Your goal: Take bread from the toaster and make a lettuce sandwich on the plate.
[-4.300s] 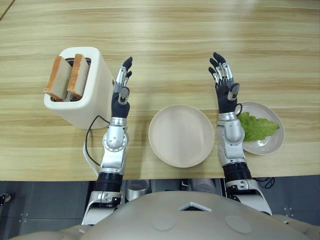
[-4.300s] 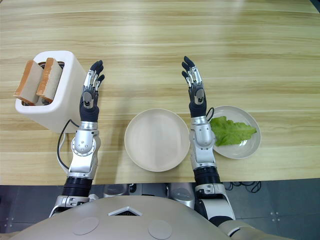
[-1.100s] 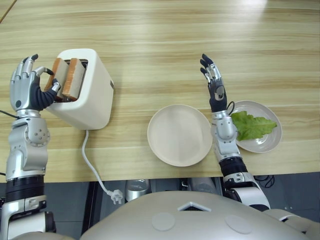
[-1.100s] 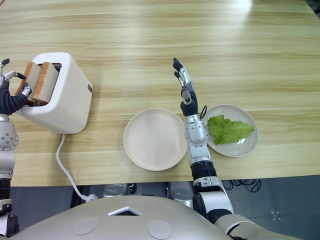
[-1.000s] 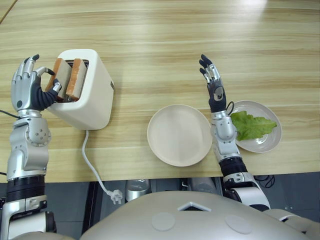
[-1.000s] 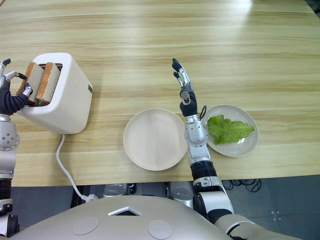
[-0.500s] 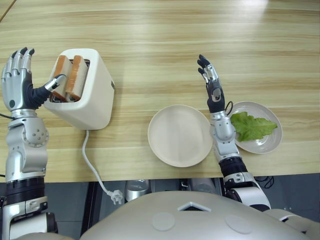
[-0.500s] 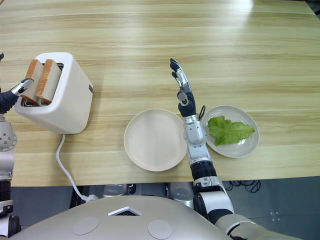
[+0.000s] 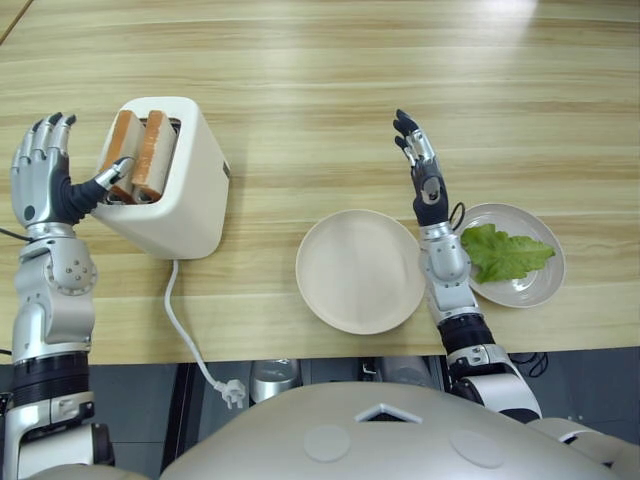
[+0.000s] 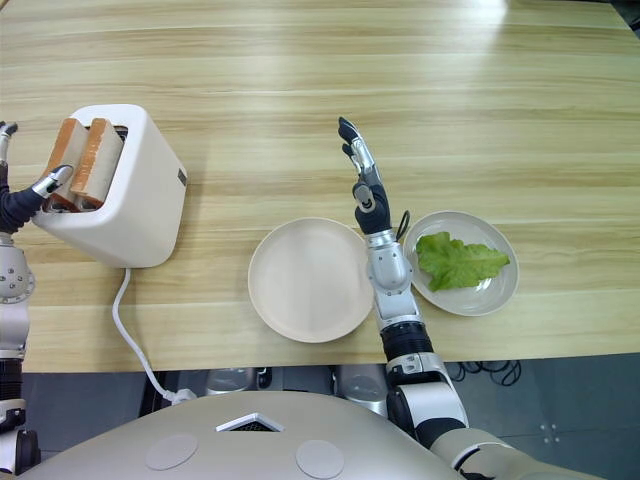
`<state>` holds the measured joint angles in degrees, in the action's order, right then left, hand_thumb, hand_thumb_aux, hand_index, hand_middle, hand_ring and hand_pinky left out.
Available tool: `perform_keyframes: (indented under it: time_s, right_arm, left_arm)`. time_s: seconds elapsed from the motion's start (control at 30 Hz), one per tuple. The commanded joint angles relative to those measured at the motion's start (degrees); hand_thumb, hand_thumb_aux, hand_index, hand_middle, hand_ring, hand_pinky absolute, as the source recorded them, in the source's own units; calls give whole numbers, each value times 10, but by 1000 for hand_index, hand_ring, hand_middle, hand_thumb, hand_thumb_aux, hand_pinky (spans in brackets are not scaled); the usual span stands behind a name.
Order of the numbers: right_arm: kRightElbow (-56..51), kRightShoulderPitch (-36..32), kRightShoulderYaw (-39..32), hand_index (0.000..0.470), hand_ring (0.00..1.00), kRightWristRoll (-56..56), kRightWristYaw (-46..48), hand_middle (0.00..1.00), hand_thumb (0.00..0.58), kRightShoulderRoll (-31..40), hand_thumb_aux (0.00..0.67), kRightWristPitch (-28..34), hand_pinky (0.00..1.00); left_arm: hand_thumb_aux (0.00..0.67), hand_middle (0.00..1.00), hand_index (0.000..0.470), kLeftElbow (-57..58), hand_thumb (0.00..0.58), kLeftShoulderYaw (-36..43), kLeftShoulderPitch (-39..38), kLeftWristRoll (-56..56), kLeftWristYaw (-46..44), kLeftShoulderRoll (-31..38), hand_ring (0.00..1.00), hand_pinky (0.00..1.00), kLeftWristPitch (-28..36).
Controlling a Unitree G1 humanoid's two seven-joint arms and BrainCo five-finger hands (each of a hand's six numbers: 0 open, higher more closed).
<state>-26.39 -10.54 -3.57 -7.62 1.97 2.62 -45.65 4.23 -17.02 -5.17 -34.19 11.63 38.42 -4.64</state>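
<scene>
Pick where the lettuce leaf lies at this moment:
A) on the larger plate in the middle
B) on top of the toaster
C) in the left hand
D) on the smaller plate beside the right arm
D: the lettuce leaf rests on the smaller plate, just right of the right hand and its arm, apart from the larger plate.

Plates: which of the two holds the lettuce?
The smaller plate, right of the robot's right hand, holds the lettuce leaf; the larger middle plate is bare.
</scene>
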Motion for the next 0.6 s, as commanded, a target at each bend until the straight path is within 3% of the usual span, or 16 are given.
perform_keyframes:
  time_s: [0.03,0.5,0.53,0.57,0.6]
  right_arm:
    - [-4,1,-2,0,0,-2,-2,0,0,2,0,-1,0]
    - [-13,-5,-5,0,0,-19,-11,0,0,5,0,-9,0]
    - [-14,-5,-6,0,0,-21,-12,0,0,5,0,-10,0]
    - [-15,-6,-6,0,0,-22,-12,0,0,6,0,-11,0]
    - [-15,-6,-6,0,0,-22,-13,0,0,6,0,-11,0]
  left_arm:
    - [670,0,460,21,580,19,-3,11,-18,0,0,0,1]
    - [670,0,460,-27,580,0,15,50,10,-13,0,0,-43]
    - [670,486,460,-32,580,-4,17,52,12,-11,486,486,-45]
    - [670,486,460,-36,580,-8,19,56,13,-10,486,486,-47]
    - [670,1000,460,-41,580,-14,21,61,12,-9,1000,1000,-48]
